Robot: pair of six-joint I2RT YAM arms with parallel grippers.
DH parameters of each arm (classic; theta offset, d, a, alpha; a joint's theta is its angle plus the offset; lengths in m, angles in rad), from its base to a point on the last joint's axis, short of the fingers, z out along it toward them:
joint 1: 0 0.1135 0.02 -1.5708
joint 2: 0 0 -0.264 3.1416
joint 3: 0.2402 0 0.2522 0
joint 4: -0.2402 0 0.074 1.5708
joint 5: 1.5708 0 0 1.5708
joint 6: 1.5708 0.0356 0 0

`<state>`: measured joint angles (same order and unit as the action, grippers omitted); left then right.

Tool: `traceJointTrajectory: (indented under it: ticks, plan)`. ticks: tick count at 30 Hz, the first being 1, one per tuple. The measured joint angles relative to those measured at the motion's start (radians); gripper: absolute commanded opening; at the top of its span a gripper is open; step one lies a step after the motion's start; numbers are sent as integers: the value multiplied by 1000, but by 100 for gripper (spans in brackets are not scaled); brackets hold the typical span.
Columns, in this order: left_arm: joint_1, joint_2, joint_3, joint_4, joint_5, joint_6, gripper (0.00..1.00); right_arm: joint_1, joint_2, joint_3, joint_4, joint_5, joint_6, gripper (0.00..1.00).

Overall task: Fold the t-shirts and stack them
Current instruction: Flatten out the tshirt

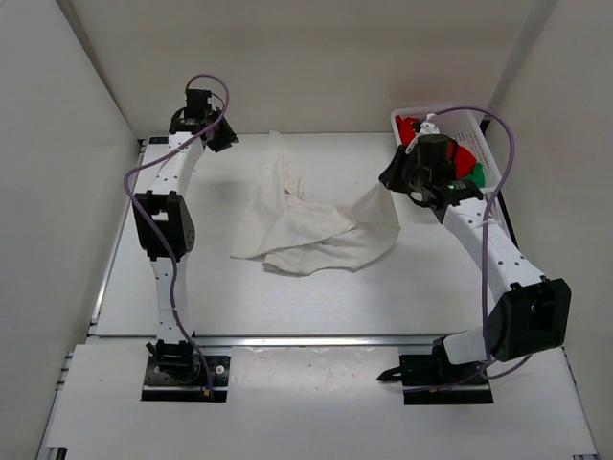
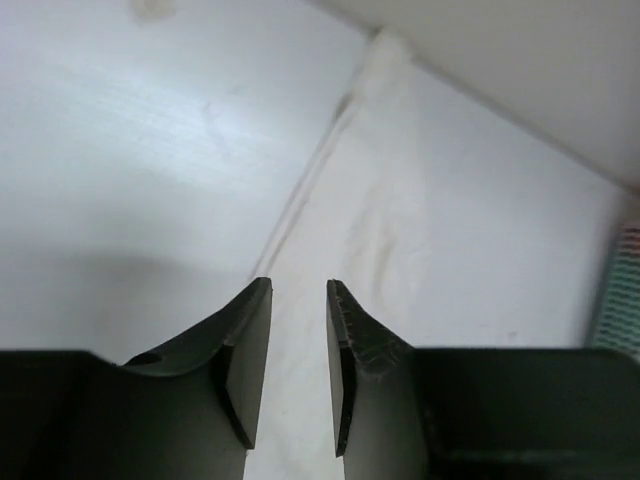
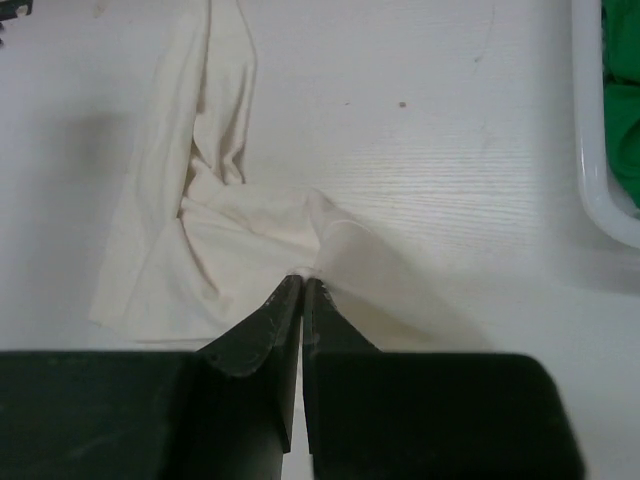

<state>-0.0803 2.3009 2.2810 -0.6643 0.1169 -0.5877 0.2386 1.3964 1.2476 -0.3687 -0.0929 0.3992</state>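
- One table [image 1: 192,287].
- Three shirts: one white t-shirt [image 1: 306,225] lies crumpled mid-table; one red t-shirt [image 1: 462,158] and one green t-shirt [image 1: 471,174] sit in the single basket [image 1: 479,129], far right.
- Two grippers: the right gripper [image 3: 302,282] pinches the white t-shirt's right edge; the left gripper [image 2: 298,290] stands parted and empty above its far-left end.

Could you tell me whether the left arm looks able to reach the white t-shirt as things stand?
Probably yes. The left gripper hangs open just beside the far end of the white t-shirt, only bare table between them; the right gripper pinches its opposite corner, well clear.
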Motion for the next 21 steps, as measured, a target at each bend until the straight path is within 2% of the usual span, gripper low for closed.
traceJointTrajectory:
  ticks: [2, 4, 6, 7, 11, 13, 17, 21]
  plan:
    - [-2, -24, -96, -17, -42, 17, 39, 4, 5, 9, 5, -8, 0, 0]
    - [-18, -119, -275, 25, -69, 25, 39, 1, -1, 10, 23, -11, 1, 0]
    - [-50, -299, -556, 108, -84, 18, 39, 0, -13, -1, 43, -10, 1, 0]
    - [-70, -441, -752, 172, -89, 5, 38, -1, -24, -13, 50, -10, 2, 0]
    - [-120, -816, -1213, 324, -66, -57, 36, 2, -113, -127, 80, -2, 13, 0]
    - [-110, -942, -1398, 407, -65, -89, 36, 6, -155, -182, 85, -4, 20, 0]
    - [-85, -993, -1600, 460, -87, -129, 40, 37, -199, -246, 96, -2, 28, 0]
    - [-86, -1000, -1706, 472, -118, -162, 46, 85, -219, -282, 109, -3, 35, 0]
